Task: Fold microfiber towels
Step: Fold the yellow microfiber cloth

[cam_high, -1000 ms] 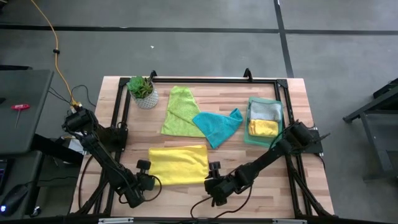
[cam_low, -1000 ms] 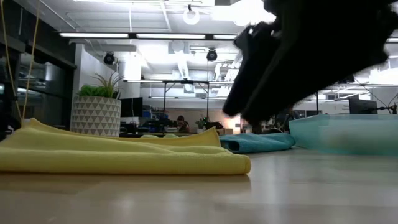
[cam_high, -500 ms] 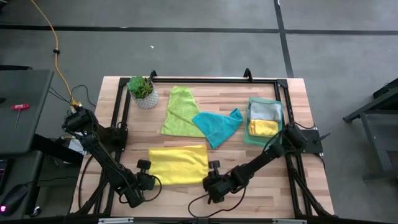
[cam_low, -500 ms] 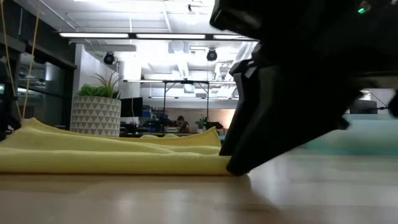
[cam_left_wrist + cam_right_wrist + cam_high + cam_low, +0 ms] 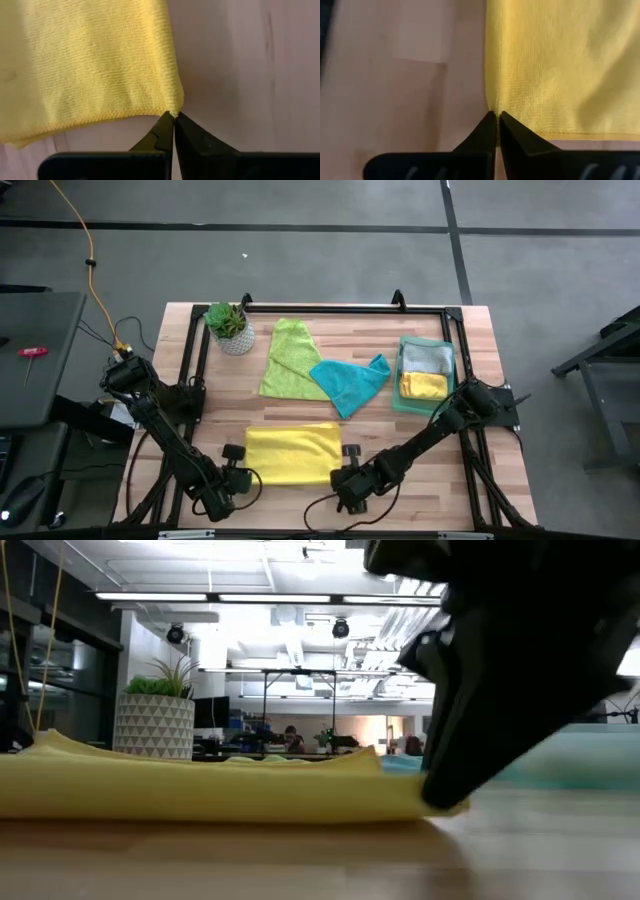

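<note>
Table (image 5: pixel 330 315): five towels (image 5: pixel 292 454), two hands (image 5: pixel 243 476).

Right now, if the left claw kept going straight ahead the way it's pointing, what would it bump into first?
The yellow towel. The left claw is shut, pinching that towel's corner, so going on it would just push into more of the same towel.

Left pincer (image 5: pixel 174 116), right pincer (image 5: pixel 498 116): both low, fingers pressed together.
</note>
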Robot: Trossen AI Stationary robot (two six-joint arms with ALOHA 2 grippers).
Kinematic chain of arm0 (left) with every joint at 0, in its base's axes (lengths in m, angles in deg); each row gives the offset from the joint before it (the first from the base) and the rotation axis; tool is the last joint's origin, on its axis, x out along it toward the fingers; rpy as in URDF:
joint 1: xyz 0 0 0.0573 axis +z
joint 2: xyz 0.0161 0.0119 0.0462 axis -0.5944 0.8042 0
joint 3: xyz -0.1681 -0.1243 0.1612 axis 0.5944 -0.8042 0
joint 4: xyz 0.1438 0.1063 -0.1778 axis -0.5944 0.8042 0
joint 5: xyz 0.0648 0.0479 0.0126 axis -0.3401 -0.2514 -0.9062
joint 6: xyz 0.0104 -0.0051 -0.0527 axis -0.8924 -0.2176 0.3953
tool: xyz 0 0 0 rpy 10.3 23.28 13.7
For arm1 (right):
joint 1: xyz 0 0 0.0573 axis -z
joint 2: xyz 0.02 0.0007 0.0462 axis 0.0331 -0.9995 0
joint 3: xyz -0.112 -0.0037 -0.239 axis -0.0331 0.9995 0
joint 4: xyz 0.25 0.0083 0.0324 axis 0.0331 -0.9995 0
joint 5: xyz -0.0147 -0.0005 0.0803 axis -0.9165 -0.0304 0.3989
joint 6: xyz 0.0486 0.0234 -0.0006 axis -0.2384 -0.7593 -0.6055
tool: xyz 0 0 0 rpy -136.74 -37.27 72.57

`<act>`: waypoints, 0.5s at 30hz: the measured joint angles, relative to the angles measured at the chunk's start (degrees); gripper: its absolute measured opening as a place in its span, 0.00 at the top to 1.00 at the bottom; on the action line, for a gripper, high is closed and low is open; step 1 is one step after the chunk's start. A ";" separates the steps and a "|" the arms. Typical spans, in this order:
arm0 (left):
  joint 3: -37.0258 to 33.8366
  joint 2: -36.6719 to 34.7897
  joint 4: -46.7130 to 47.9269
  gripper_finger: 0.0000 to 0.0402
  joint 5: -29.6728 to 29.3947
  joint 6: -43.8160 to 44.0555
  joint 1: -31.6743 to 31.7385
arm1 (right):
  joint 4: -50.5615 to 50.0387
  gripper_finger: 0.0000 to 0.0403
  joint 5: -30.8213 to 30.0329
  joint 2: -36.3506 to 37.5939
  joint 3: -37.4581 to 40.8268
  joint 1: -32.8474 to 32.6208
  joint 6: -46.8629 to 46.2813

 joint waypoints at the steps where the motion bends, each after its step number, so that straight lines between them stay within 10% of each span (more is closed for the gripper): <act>1: 0.25 -0.03 0.15 1.00 0.08 0.06 0.00 | -0.27 1.00 -0.11 0.17 -0.51 -0.39 -0.35; 15: 0.73 -2.68 4.61 1.00 -0.09 0.74 -0.02 | -7.08 1.00 -8.12 1.00 -6.85 0.45 -1.19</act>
